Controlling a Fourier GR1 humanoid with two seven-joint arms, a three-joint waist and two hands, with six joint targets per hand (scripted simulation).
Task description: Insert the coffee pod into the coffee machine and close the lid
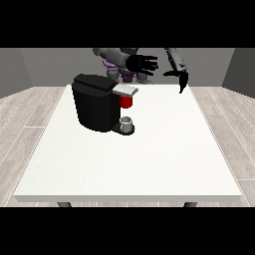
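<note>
Front view shows me a grey cup on the coffee machine (95, 102) base toward the table's (149, 164) far edge, lid (124, 89) seemingly shut, both hands (142, 63) (182, 79) raised, fingers spread, grasping nothing.

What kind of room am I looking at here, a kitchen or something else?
Probably a bare test room, not a kitchen: one large white table on wood-plank flooring, plain grey walls, and only a black coffee machine on the table, with a robot behind it.
</note>
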